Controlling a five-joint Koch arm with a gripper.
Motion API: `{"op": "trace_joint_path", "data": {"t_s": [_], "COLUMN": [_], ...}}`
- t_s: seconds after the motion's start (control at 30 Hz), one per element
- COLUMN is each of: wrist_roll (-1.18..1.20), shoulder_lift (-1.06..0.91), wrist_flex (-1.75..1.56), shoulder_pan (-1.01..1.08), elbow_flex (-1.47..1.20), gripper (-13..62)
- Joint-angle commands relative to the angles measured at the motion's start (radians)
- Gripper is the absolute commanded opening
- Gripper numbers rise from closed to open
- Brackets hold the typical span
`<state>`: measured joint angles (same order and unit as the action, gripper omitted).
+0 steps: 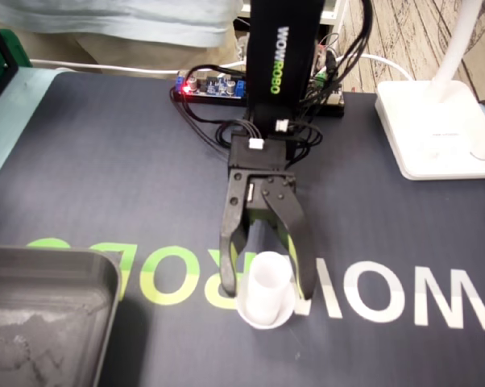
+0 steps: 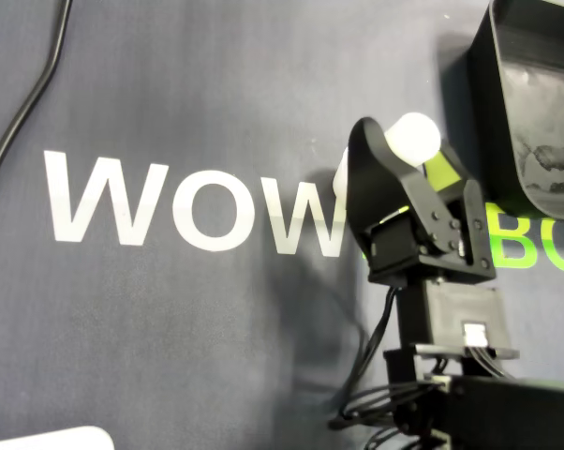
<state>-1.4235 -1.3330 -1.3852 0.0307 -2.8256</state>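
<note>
The black gripper (image 1: 268, 289) is open, its jaws standing on both sides of the small white plastic cup (image 1: 265, 302).

Soft, even room light falls across the dark mat (image 1: 105, 177) in the fixed view. The white cup (image 1: 267, 290) glares, its edges soft. Overhead, the picture is dimmer and bluish; my arm (image 2: 451, 319) is black but clear, with a faint shadow to its left.
</note>
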Motion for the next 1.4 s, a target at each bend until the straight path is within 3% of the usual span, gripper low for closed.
{"op": "trace_joint_path", "data": {"t_s": [0.0,0.5,1.37], "wrist_roll": [-0.014,-0.023,-0.002], "shoulder_lift": [0.005,0.086,0.123], "wrist_flex": [-0.089,-0.087,-0.089], "shoulder_pan": [-0.006,-0.020,-0.035], "elbow_flex": [0.040,0.109,0.127], "gripper": [32.6,30.1,7.3]}}
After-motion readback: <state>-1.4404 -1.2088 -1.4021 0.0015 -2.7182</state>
